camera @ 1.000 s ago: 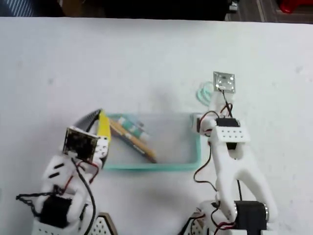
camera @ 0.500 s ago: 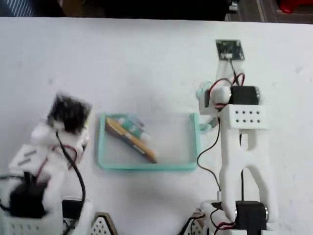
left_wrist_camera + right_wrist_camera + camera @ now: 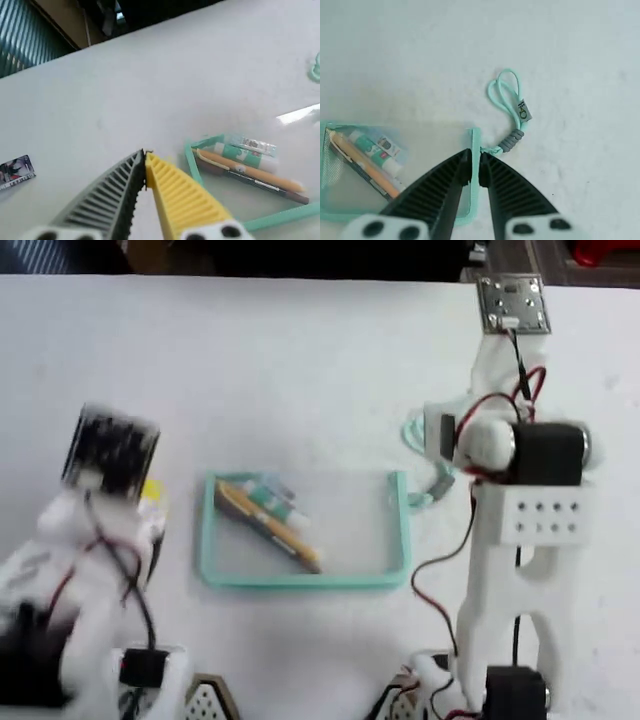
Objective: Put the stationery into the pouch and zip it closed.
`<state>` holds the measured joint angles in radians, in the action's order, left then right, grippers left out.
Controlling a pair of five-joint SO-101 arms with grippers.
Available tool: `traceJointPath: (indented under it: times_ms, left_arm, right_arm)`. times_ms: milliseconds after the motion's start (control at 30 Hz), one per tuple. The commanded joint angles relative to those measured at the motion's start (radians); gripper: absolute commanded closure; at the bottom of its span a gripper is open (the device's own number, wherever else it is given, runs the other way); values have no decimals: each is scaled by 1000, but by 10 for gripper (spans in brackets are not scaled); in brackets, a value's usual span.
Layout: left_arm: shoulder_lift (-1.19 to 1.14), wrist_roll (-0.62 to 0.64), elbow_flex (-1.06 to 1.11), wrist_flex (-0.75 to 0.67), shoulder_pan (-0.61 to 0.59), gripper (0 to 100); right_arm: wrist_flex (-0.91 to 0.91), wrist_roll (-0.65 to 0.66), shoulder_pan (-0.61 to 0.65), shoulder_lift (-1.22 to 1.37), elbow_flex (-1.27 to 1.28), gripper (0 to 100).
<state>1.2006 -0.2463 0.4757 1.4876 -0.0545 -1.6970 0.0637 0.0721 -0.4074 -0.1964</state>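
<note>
The clear pouch with a teal border (image 3: 345,576) lies flat in the middle of the table. Inside it, at its left end, are a yellow pencil (image 3: 270,525) and a glue stick (image 3: 270,498). The same pencil (image 3: 250,172) and glue stick (image 3: 245,150) appear in the left wrist view. The pouch's teal pull cord (image 3: 509,102) trails off its right end. My left gripper (image 3: 145,154), grey and yellow, is shut and empty, held above the table left of the pouch (image 3: 192,162). My right gripper (image 3: 474,161) is slightly open with nothing in it, hovering over the pouch's right edge (image 3: 475,136).
The white table runs back to a dark far edge (image 3: 300,265). A small printed card (image 3: 15,171) lies on the table away from the pouch. The arm bases (image 3: 500,680) stand at the near edge, with perforated plates (image 3: 205,702) between them.
My left arm has pulled back from the pouch's left end, out to the left. My right arm has lifted off the pouch's right end and stretched farther back. The pouch stays put.
</note>
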Motion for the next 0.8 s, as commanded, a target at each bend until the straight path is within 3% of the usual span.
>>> traceJointPath:
  times_ms: [0, 133, 300, 533, 767]
  left_arm:
    - [222, 11, 54, 15, -10, 976]
    - [328, 11, 180, -34, -10, 964]
    - [414, 12, 258, -57, -10, 887]
    - [618, 58, 265, -49, -10, 882]
    - [631, 52, 316, -49, -104, 880]
  right_arm:
    - [-22, 11, -2, -105, -2, 975]
    - [-22, 11, 2, -249, 5, 975]
    - [-22, 11, 104, -446, 43, 971]
    - [13, 12, 286, -766, 262, 971]
    - [157, 21, 305, -1079, 520, 971]
